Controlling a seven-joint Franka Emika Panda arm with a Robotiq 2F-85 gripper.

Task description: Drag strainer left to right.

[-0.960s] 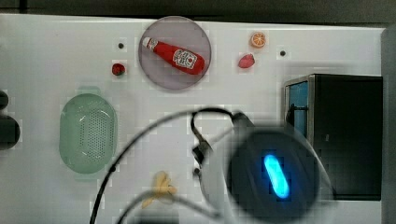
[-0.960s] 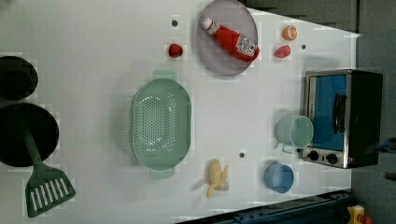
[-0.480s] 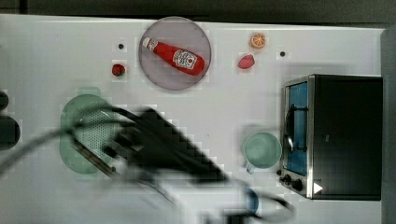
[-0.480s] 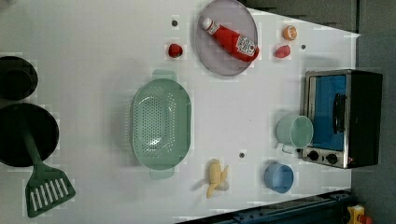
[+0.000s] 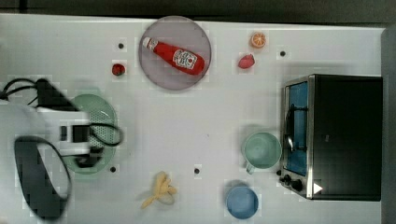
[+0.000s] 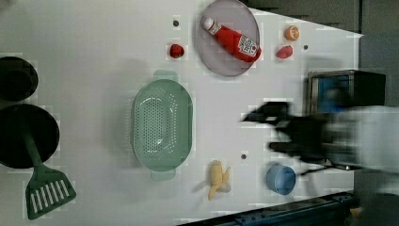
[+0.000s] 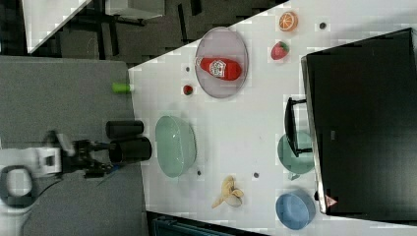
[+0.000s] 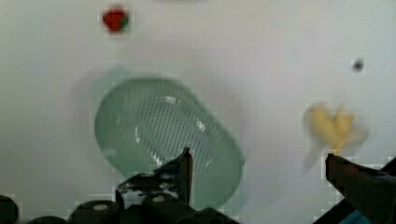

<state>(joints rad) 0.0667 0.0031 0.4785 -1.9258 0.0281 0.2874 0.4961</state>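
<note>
End effector [image 8: 257, 172]: spread wide, holding nothing; in the wrist view one dark finger [image 8: 184, 170] overlaps the strainer's rim and the other sits near the banana.
Strainer [image 6: 162, 125]: directly below the end effector, upright on the white bench [image 6: 94, 37], near the top view's left edge.
Strainer edges: tab handles at both narrow ends; the long sides are free.
Black pots [image 6: 26, 134]: just beyond the strainer, away from the open bench, with a green spatula [image 6: 44, 188] beside them.
Open room: a broad bare strip of bench runs from the strainer toward the top view's right, ending at the green mug [image 5: 261, 150] and the toaster oven [image 5: 336, 135].
Strip borders: plate [image 5: 161, 70] with ketchup bottle [image 5: 175, 56] and a small red fruit [image 5: 118, 69] on one side; banana [image 5: 159, 189] and blue bowl [image 5: 242, 201] on the other.
</note>
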